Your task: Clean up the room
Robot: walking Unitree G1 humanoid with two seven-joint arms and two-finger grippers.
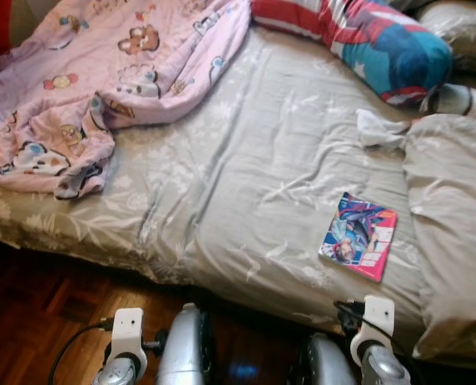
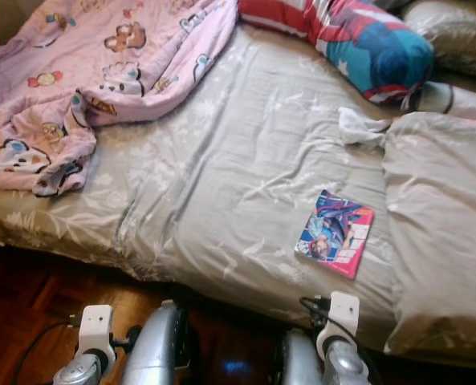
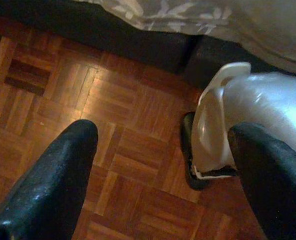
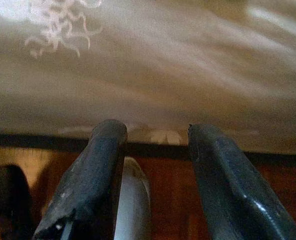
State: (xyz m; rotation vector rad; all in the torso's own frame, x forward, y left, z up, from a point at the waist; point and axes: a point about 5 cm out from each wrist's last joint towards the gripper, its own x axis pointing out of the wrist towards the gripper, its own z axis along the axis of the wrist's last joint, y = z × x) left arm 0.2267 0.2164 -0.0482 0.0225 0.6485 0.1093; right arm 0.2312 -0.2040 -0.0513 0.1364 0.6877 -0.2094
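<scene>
Bed (image 1: 246, 160): grey-beige sheet with pale leaf print, rumpled, over a dark base. Grey pillow (image 1: 450, 224) at its right edge. Further grey pillow (image 1: 462, 28) at the far right corner. Red, blue and white printed cushion (image 1: 382, 40) along the far side. Parquet floor (image 3: 113, 125): reddish-brown wood blocks, glossy, running up to the bed base.

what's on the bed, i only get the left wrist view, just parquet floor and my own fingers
Observer: A colourful book lies flat on the grey sheet, toward the robot's right.
Operator: anything else up there
Observer: A crumpled pink blanket covers the far left part.
Operator: is the right gripper holding anything
Observer: No, the right gripper is open, down at the bed's edge.
</scene>
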